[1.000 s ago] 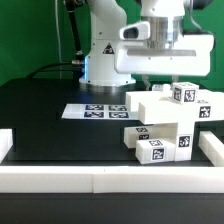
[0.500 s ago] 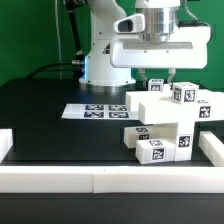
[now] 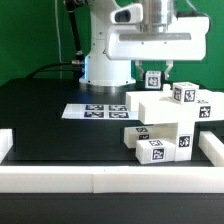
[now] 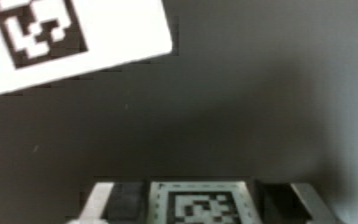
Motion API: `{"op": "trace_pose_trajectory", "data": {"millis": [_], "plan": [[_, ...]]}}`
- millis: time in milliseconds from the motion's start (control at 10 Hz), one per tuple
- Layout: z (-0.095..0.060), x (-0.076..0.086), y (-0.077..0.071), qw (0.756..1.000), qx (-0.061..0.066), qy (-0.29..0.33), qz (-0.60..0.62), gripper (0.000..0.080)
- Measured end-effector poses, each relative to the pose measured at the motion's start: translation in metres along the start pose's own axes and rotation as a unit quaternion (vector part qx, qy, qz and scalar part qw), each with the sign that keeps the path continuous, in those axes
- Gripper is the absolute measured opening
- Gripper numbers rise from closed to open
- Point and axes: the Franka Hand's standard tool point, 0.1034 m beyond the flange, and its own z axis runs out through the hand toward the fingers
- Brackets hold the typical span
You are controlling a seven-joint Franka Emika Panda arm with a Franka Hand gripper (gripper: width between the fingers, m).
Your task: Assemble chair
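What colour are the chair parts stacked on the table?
Matte white with black-and-white square tags; the chair parts show best in the exterior view.

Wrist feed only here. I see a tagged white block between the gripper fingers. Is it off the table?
Observer: Yes. In the exterior view the gripper holds the small chair part in the air, clear of the table.
Operator: What's under it?
Observer: Bare black table; the other chair parts, a stacked white pile, sit in front of the held part in the exterior view.
Operator: And the marker board?
Observer: The marker board lies flat on the table, to the exterior view's left of that pile.
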Motion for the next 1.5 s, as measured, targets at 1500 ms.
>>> {"op": "trace_pose_trajectory", "data": {"millis": [1500], "plan": [[-0.028,0.054,-0.018,1.000,-0.007,0.009,-0.023,0.0282]]}}
